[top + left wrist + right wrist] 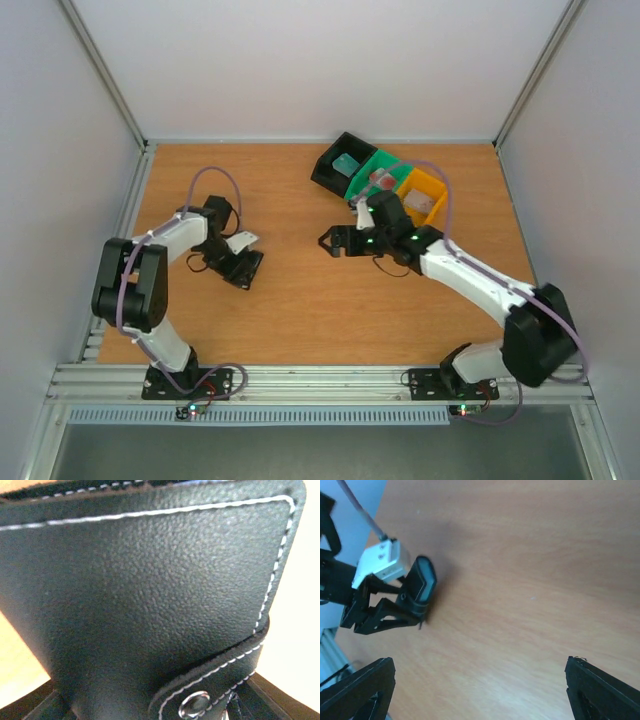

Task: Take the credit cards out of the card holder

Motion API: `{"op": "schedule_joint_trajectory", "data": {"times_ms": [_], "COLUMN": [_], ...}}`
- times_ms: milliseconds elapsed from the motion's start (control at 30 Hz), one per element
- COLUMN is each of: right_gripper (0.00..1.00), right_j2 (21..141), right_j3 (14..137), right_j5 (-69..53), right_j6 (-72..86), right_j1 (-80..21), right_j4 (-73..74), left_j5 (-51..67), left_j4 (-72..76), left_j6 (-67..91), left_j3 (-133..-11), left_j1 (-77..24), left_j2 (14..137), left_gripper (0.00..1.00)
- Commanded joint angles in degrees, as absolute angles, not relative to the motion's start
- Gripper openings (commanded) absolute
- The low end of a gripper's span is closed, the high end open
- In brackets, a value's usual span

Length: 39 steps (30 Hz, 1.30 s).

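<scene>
Could tip or squirt out the card holder (pixel 150 590), standing on edge on the table (pixel 300 310) between the left gripper (pixel 242 268)'s part-open jaws (pinched or not, cannot tell), through an off-centre squeeze. Counted outward: one holder, two grippers, the right gripper (pixel 480 680) gaping and empty. Farthest, three trays with one card apiece: black tray (pixel 325 172) with teal card (pixel 347 164), green tray (pixel 386 160) with pink card (pixel 381 181), orange tray (pixel 438 186) with whitish card (pixel 420 204).

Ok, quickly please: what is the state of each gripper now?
Left gripper: jaws around the card holder, which stands on edge; a firm grip cannot be told.
Right gripper: open, holding nothing.
</scene>
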<state>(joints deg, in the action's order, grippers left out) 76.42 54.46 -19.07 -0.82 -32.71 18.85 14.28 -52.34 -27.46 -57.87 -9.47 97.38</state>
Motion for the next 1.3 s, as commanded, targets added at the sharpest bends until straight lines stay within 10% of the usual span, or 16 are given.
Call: {"op": "schedule_joint_trajectory", "data": {"times_ms": [0, 900, 1100, 1267], "right_gripper": [0.92, 0.74, 0.58, 0.22], "right_j2": [85.7, 104.1, 106.3, 105.7], "right_j3": [59.0, 69.8, 72.4, 72.9], "right_j5": [-26.5, -35.7, -35.3, -36.6], "right_j6": [13.5, 25.2, 24.3, 23.2], "right_j1": [-36.2, -40.0, -41.0, -41.2], "right_j4": [10.7, -15.7, -12.0, -10.7], "left_j5": [25.7, 34.8, 35.3, 35.9], "left_j4": [-44.9, -50.0, -50.0, -50.1], "left_j6": [-26.6, -24.3, -23.9, -23.8], "left_j3": [-59.8, -66.7, -67.2, -67.8], "left_j1": [-10.4, -11.2, -11.2, -11.2], "left_j2": [91.5, 84.7, 84.5, 84.4], "left_gripper": [0.53, 0.53, 0.53, 0.53]}}
